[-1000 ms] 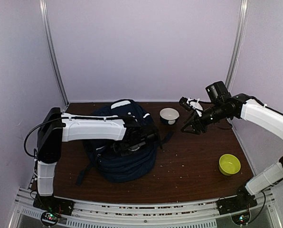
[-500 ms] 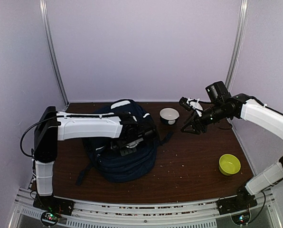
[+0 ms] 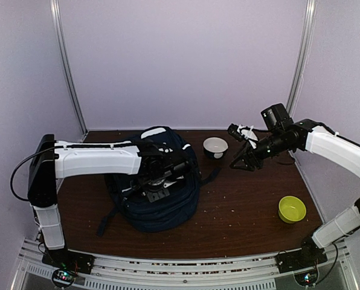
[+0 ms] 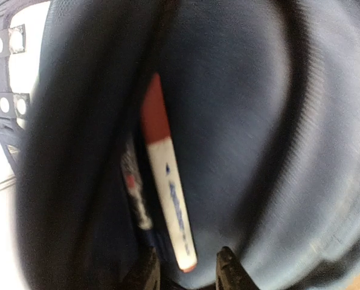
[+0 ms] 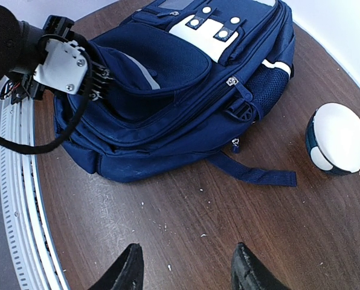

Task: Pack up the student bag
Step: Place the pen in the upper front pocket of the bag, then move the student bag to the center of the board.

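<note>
The navy student bag (image 3: 162,202) lies on the brown table, left of centre, also in the right wrist view (image 5: 186,90). My left gripper (image 4: 186,272) reaches into its open front pocket (image 5: 150,72). The jaws stand apart, one on each side of the near end of a white marker with a red cap (image 4: 168,187), without touching it. The marker lies inside the pocket against the blue fabric (image 4: 246,121). My right gripper (image 3: 237,163) hovers open and empty over bare table right of the bag (image 5: 186,269).
A white bowl with a dark outer wall stands upright right of the bag, also in the right wrist view (image 5: 337,142). A yellow-green bowl (image 3: 292,208) stands at the right front. A bag strap (image 5: 258,175) trails over the table. A second blurred white item (image 4: 138,193) lies beside the marker.
My left arm has swung its elbow out to the left and its gripper has drawn back a little toward the left over the bag. The right arm has stayed put.
</note>
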Robot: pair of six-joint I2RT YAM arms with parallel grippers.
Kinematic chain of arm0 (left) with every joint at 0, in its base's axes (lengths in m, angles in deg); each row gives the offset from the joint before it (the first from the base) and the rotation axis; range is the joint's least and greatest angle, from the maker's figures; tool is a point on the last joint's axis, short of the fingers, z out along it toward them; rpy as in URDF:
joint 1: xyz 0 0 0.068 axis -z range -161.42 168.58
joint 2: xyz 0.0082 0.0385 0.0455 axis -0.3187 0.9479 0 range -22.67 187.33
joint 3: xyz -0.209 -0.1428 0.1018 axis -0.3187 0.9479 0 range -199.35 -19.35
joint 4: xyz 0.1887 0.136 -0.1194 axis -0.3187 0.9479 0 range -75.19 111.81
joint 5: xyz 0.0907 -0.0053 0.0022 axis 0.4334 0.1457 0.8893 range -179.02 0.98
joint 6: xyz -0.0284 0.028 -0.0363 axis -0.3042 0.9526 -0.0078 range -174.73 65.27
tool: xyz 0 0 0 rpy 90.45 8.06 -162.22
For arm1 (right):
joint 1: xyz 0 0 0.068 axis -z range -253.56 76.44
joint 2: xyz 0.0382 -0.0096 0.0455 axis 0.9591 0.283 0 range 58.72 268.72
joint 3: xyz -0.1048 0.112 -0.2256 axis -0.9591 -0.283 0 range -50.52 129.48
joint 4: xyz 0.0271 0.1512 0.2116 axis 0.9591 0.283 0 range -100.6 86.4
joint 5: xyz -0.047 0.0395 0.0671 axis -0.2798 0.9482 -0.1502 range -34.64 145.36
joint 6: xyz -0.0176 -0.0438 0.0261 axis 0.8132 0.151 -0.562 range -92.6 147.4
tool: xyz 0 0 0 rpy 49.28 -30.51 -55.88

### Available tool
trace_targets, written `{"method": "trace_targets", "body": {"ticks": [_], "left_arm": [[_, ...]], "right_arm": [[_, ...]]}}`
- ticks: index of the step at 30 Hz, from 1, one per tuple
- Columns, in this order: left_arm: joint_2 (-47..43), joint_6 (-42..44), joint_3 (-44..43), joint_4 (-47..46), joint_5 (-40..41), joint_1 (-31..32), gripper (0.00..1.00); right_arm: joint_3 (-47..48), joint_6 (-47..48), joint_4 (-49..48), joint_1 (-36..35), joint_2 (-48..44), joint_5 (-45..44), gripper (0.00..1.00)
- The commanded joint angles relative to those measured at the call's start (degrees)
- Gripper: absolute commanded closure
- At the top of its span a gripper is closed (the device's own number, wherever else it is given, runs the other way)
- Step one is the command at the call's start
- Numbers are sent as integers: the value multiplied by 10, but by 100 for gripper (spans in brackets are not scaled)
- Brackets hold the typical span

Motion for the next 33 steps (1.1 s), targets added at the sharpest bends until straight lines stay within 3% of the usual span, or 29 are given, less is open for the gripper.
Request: {"method": "trace_targets", "body": {"ticks": [1,5,9,12,14,17,23,26,33], "left_arm": [[-71,-20,44,-46,-63,15,67],[-138,-33,85,-95,-122,35,72],[-202,-76,126,-114,-123,46,73],[-264,-124,174,-128,-71,46,72],[-309,-150,214,-139,-28,44,65],[-372,-176,285,-167,-31,9,55],[-471,-187,414,-243,-118,-83,55],[-486,-180,463,-276,-159,-115,52],[-450,-169,506,-333,-185,-120,51]], "right_arm": [[10,-5,2,-1,6,7,51],[11,-5,3,-1,11,11,50],[14,-4,7,-2,15,13,50],[13,-1,8,-2,14,13,50],[13,2,8,-2,13,14,51],[13,4,11,-2,13,19,51],[14,5,13,-3,14,22,51],[14,5,13,-3,13,21,51],[14,5,13,-3,14,22,51]]}}
